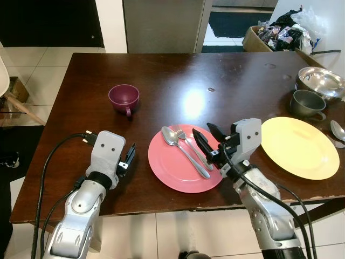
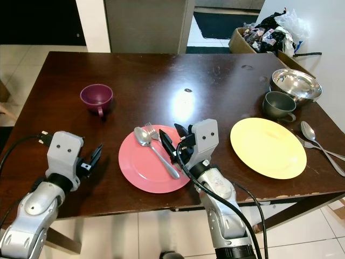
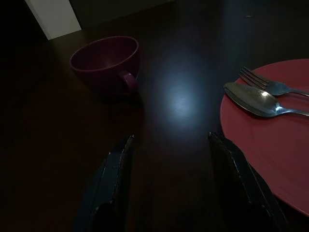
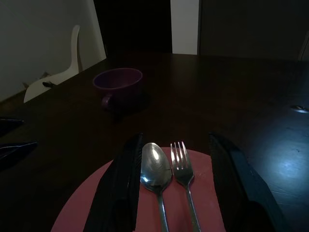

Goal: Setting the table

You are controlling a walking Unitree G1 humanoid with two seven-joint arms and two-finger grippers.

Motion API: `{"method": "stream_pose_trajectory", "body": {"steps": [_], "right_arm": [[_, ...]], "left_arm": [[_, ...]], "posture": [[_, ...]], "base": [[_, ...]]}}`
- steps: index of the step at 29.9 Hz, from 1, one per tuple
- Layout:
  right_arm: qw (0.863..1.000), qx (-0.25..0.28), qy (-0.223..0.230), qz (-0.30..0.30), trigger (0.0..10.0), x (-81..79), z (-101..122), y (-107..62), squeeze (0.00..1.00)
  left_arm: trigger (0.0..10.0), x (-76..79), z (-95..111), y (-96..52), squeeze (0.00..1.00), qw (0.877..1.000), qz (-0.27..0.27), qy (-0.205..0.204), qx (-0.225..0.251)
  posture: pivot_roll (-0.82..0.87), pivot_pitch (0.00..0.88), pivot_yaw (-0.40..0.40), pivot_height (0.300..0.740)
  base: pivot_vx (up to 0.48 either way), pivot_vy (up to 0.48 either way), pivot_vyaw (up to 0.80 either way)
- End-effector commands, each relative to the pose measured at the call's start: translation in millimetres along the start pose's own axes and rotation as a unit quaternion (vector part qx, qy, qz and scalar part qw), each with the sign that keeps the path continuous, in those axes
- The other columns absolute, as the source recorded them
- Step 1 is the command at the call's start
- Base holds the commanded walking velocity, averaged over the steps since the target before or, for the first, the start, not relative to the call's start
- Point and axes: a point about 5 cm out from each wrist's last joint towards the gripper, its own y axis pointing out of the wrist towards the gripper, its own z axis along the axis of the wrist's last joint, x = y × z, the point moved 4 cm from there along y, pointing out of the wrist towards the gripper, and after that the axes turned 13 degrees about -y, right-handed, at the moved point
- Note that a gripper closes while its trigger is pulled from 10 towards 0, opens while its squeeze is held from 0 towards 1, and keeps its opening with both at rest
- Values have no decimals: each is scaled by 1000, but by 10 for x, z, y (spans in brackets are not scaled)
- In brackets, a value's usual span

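Step in hand: the right gripper [image 1: 208, 141] is hovering over the right part of the pink plate [image 1: 170, 170], lining up on the cutlery lying there; I judge this to be the approach before a pick, with nothing lifted yet.

Right gripper state: its two black fingers [image 4: 123, 188] are standing wide apart and holding nothing; in the right wrist view they are bracketing the spoon [image 4: 154, 174] and the fork [image 4: 182, 166], both lying between them.

Cutlery: the spoon and the fork [image 1: 190, 141] are lying side by side on the pink plate, touching or nearly so, bowl and tines pointing far and left, handles running near and right.

Left gripper: the left gripper [image 1: 128, 159] is hanging low over the table [image 1: 161, 75], just left of the pink plate; its fingers [image 3: 113, 179] are spread open and empty.

Other settings: the purple cup [image 1: 124, 99] is sitting far left of the pink plate; the yellow plate [image 1: 299, 147] is lying to the right, with a grey mug [image 1: 307, 104], a steel bowl [image 1: 321, 82], another spoon and another fork [image 2: 315, 137] beyond it.

Next move, as I judge it: the fingers are needing to come down and close on one handle alone; the two pieces lying so close are making a double grab likely; the thin, flat metal is likely to slip on the smooth plate.
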Motion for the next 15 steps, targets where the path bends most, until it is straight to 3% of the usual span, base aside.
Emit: {"method": "stream_pose_trajectory", "body": {"steps": [1,15], "right_arm": [[1000,-6,4,1,10000,-8,-30,-22,0],[1000,-6,4,1,10000,-7,-36,-13,0]], "left_arm": [[10000,-14,-81,-21,0,1000,5,-1,-11],[10000,-21,-86,-12,0,1000,5,0,-11]], "posture": [[-98,44,3,740],[-95,36,4,740]], "base": [[0,0,0],[0,0,0]]}}
